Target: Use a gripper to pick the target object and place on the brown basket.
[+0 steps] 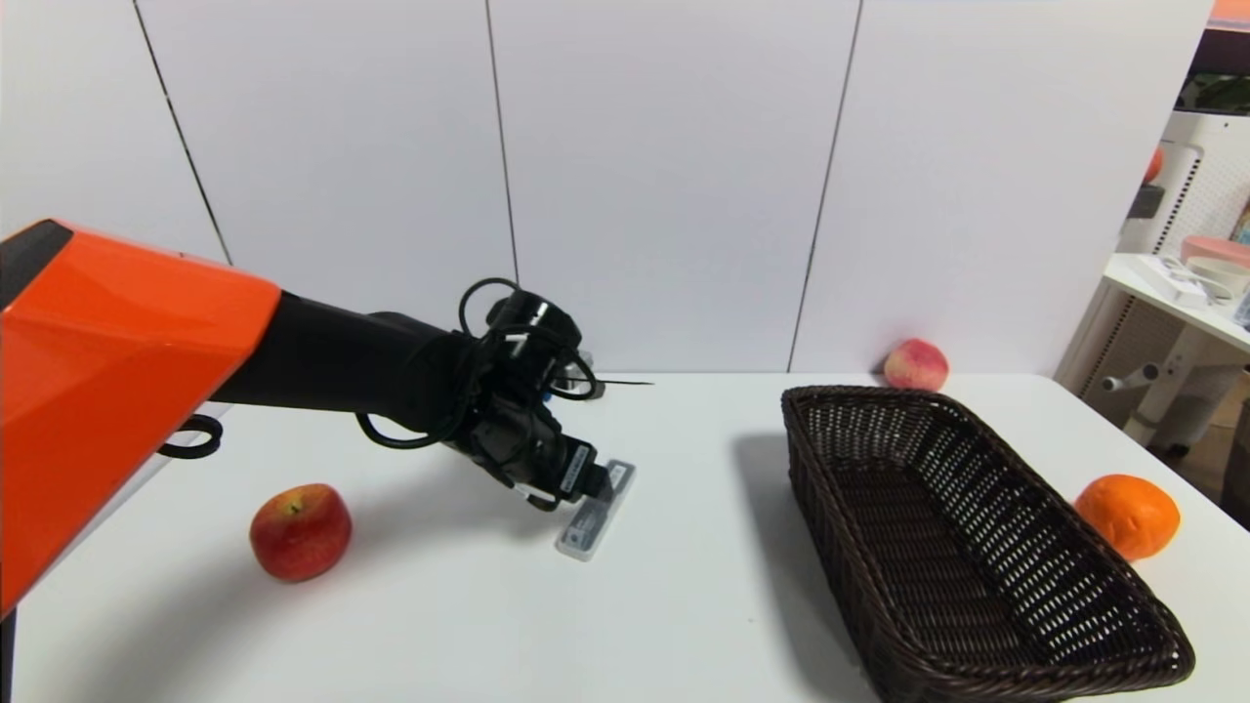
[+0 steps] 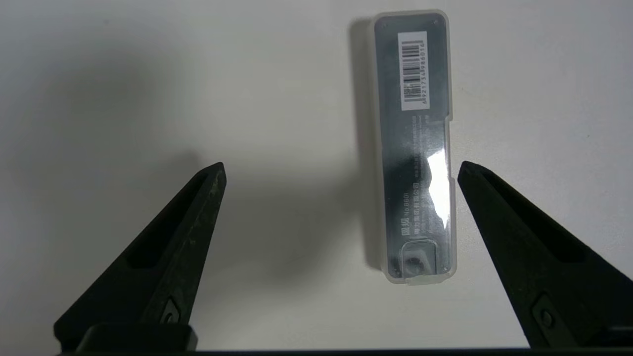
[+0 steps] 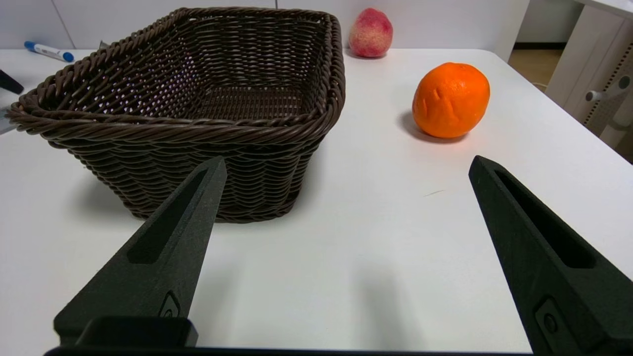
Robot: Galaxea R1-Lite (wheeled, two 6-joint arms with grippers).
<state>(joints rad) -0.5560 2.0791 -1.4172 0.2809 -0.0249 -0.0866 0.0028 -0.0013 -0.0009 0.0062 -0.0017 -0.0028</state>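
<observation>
The slim grey case (image 1: pixel 596 513) with translucent edges and a white barcode label lies flat on the white table, left of the brown wicker basket (image 1: pixel 937 547). My left gripper (image 1: pixel 586 485) hovers right over it, on the orange-and-black arm. In the left wrist view the gripper (image 2: pixel 341 168) is open. The case (image 2: pixel 418 148) lies lengthwise between the two fingers, close to one finger (image 2: pixel 494 207) and not touching it. My right gripper (image 3: pixel 347 160) is open and empty above the table, beside the basket's near end (image 3: pixel 198 128). It is out of the head view.
A red apple (image 1: pixel 300 532) sits at the near left. A peach (image 1: pixel 916 364) sits by the back wall. An orange (image 1: pixel 1128 516) sits right of the basket, near the table's right edge. A blue-capped marker (image 3: pixel 48 51) lies at the back.
</observation>
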